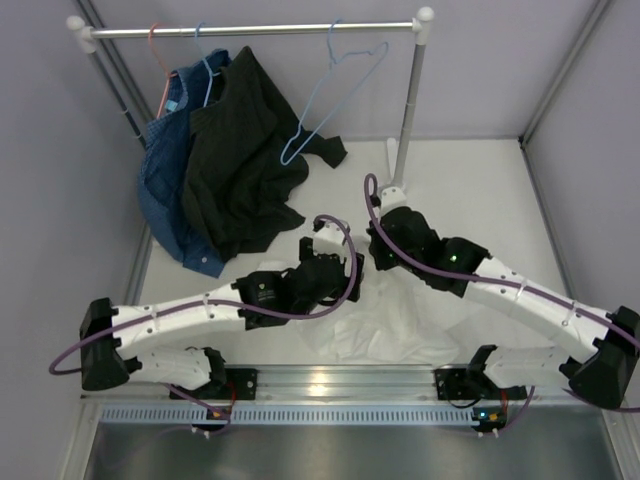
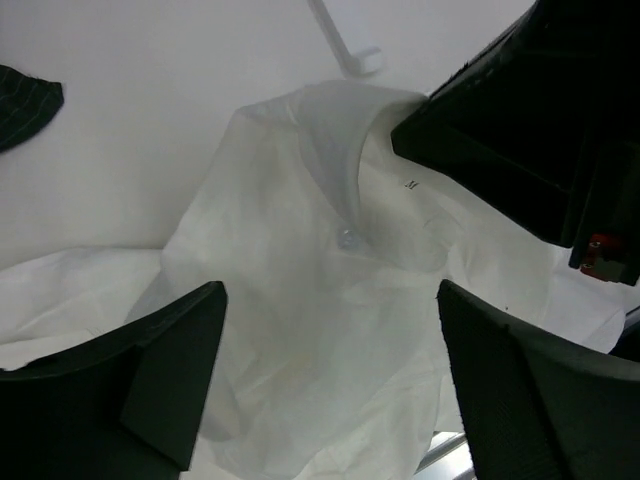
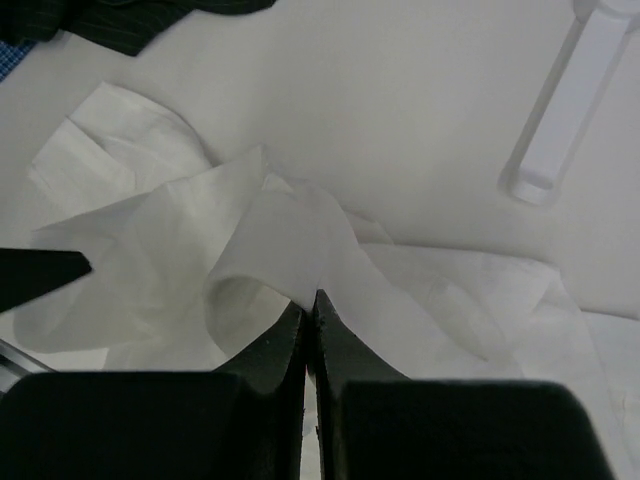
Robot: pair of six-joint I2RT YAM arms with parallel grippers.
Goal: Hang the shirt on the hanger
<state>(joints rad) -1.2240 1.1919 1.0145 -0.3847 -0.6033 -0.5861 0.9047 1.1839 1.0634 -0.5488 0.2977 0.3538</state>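
Observation:
The white shirt [image 1: 390, 325] lies crumpled on the white table between the two arms, toward the near edge. In the left wrist view its collar and a button [image 2: 347, 238] are raised, facing the camera. My left gripper [image 2: 330, 290] stands wide open just above the shirt [image 2: 300, 250], with nothing between its fingers; from above it [image 1: 325, 232] sits left of centre. My right gripper [image 3: 310, 300] is shut on a fold of the shirt [image 3: 150, 230] and holds it up; its black fingers [image 2: 480, 120] show beside the collar. The light-blue hanger [image 1: 355, 78] hangs bare on the rail.
A clothes rack crosses the back, with its rail [image 1: 250, 30], right post [image 1: 410, 100] and white foot [image 3: 560, 110]. A black garment [image 1: 240, 160] and a blue denim garment [image 1: 165, 190] hang at its left, beside a pink hanger [image 1: 158, 55]. Walls close both sides.

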